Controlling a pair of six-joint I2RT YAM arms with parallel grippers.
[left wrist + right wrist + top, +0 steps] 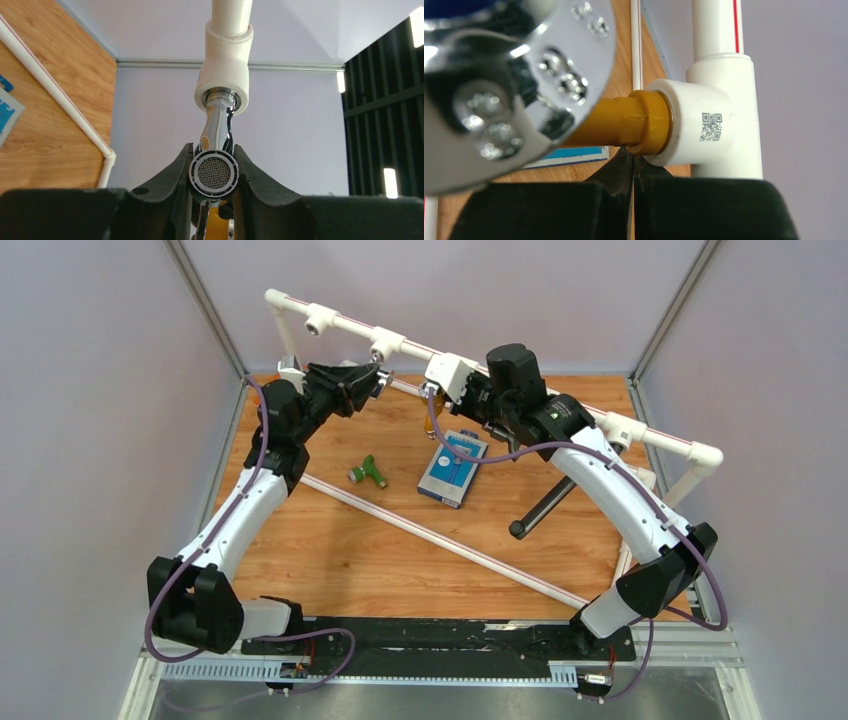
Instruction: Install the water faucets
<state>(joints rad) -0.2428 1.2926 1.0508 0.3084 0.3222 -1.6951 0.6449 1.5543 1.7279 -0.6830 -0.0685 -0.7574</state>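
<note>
A chrome water faucet [213, 172] has its threaded end in a white tee socket [225, 75] of the pipe frame. My left gripper [212, 148] is shut on its mesh-tipped spout, one finger against each side. From above, this gripper [368, 385] and faucet [384, 381] are at the back left rail. The green water faucet [368, 472] lies loose on the wooden table. My right gripper [633, 155] is shut and holds nothing. Its tips touch just under a yellow stem [624, 122] that sits in another tee [709, 125] and carries a chrome head [514, 75].
The white pipe frame [650, 435] runs along the back and right, with a thin white pipe [440, 540] lying diagonally across the table. A flat blue-and-white box [453, 468] lies mid-table beside the green faucet. Grey walls close in on both sides.
</note>
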